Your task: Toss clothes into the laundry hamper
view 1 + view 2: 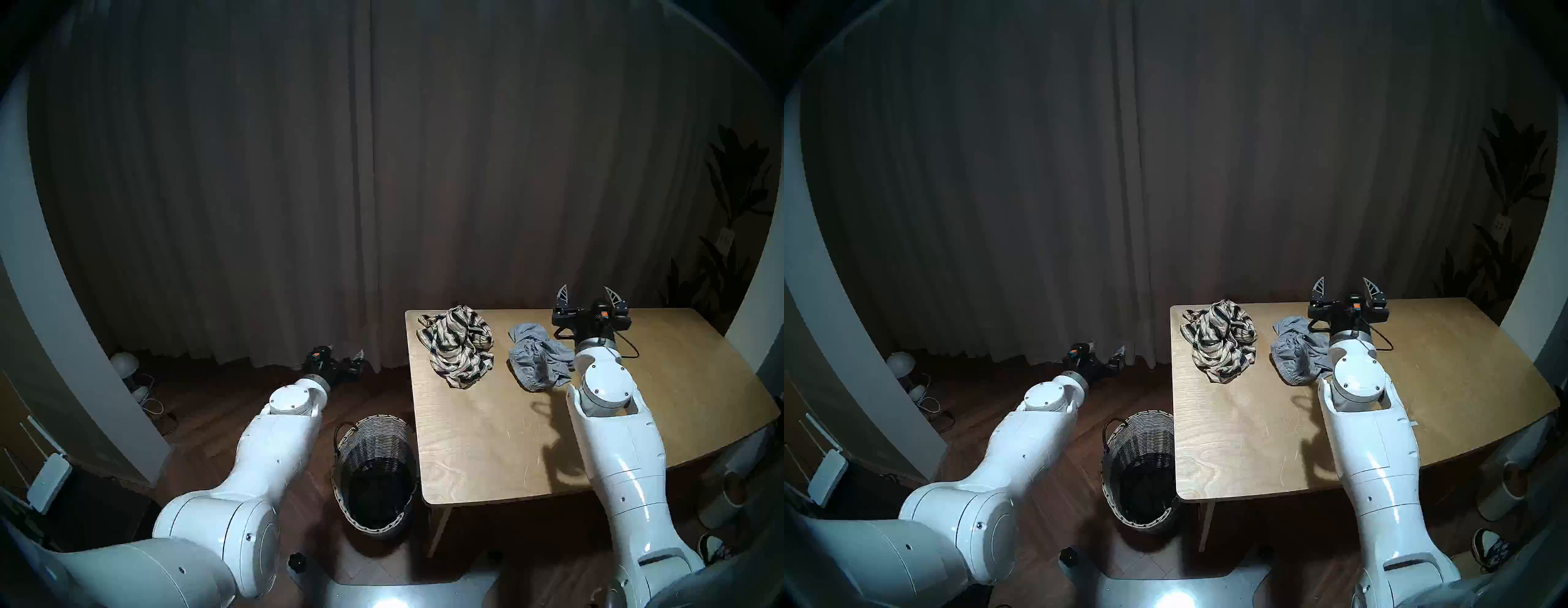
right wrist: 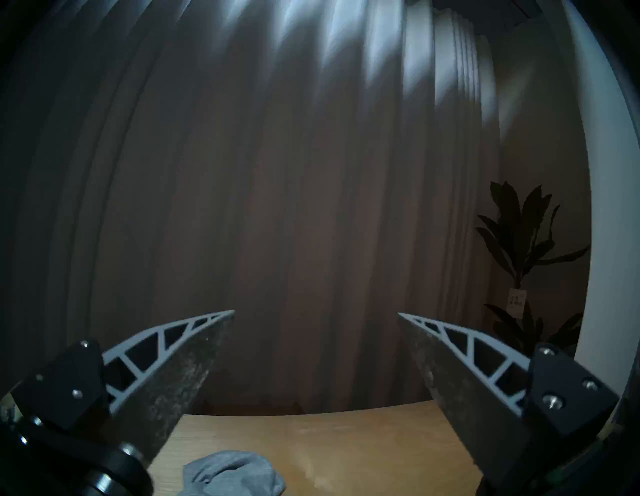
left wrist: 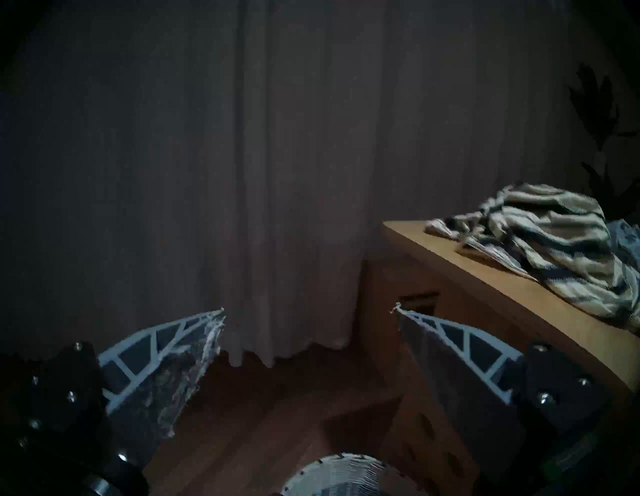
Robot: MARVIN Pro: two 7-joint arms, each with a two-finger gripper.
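Note:
A cream garment with dark stripes (image 1: 458, 346) (image 3: 540, 242) lies crumpled at the table's far left. A light grey garment (image 1: 536, 356) (image 2: 235, 474) lies to its right. The woven laundry hamper (image 1: 377, 419) (image 3: 346, 474) stands on the floor against the table's left side. Its inside is dark, with what looks like black cloth at the bottom. My left gripper (image 1: 344, 354) (image 3: 309, 308) is open and empty, at about table-top height beyond the hamper. My right gripper (image 1: 585, 293) (image 2: 316, 312) is open and empty above the table's far edge, just right of the grey garment.
The wooden table (image 1: 488, 446) fills the right half. A dark curtain (image 1: 339, 191) hangs behind everything. A plant (image 1: 738, 212) stands at the far right. A small white lamp (image 1: 124, 364) and cables lie on the floor at left, and a white router (image 1: 49, 482) at the near left.

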